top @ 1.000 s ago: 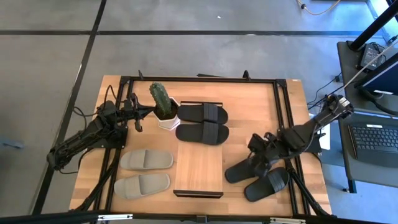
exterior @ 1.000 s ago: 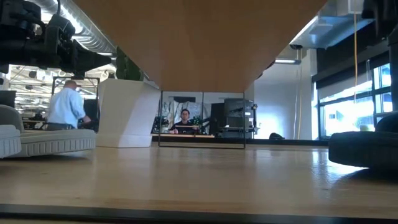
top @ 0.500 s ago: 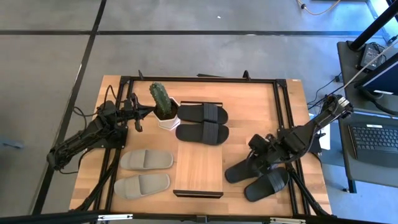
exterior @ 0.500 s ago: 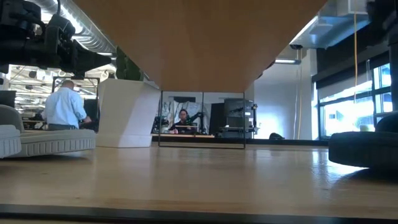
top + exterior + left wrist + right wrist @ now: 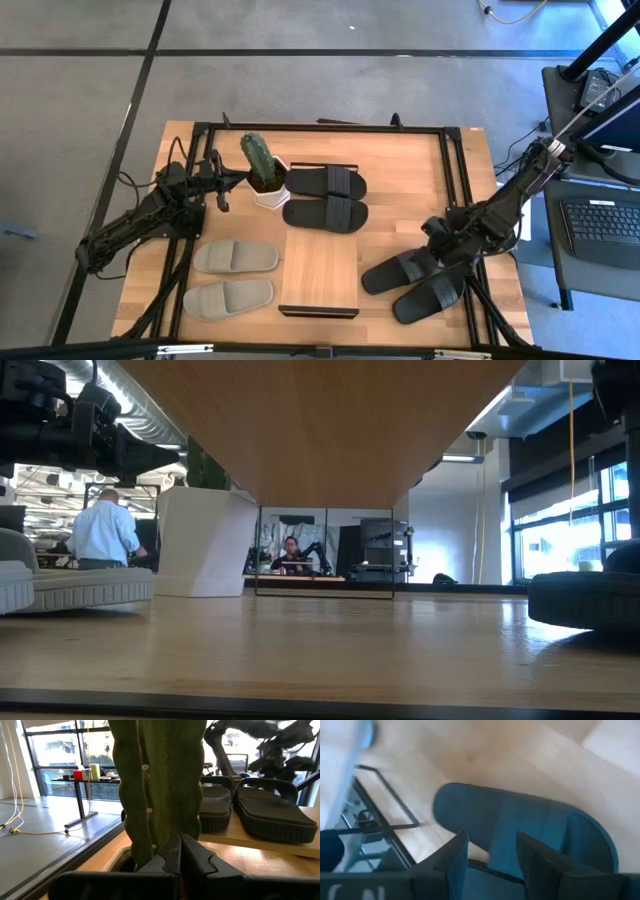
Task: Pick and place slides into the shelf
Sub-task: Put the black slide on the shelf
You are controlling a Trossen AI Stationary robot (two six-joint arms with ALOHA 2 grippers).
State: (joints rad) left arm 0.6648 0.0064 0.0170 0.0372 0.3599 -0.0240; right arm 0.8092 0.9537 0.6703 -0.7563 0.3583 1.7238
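Two black slides (image 5: 326,182) (image 5: 325,213) lie sole-down on the far half of the light wood shelf (image 5: 320,270). Two more black slides (image 5: 398,270) (image 5: 430,297) lie on the table to its right. Two grey-beige slides (image 5: 235,257) (image 5: 228,298) lie on the table to its left. My right gripper (image 5: 440,235) hangs open just above the strap end of the nearer-to-shelf black slide (image 5: 520,825), touching nothing. My left gripper (image 5: 222,190) is shut and empty beside the cactus pot (image 5: 268,190).
A green cactus (image 5: 160,785) in a white pot stands at the shelf's far left corner, right in front of my left gripper (image 5: 180,855). A black metal frame (image 5: 455,170) runs along the tabletop's edges. A person (image 5: 103,530) stands in the room beyond.
My right gripper has drawn back from over the black slide toward the table's right edge, and more of that slide now shows. The slide itself lies where it was.
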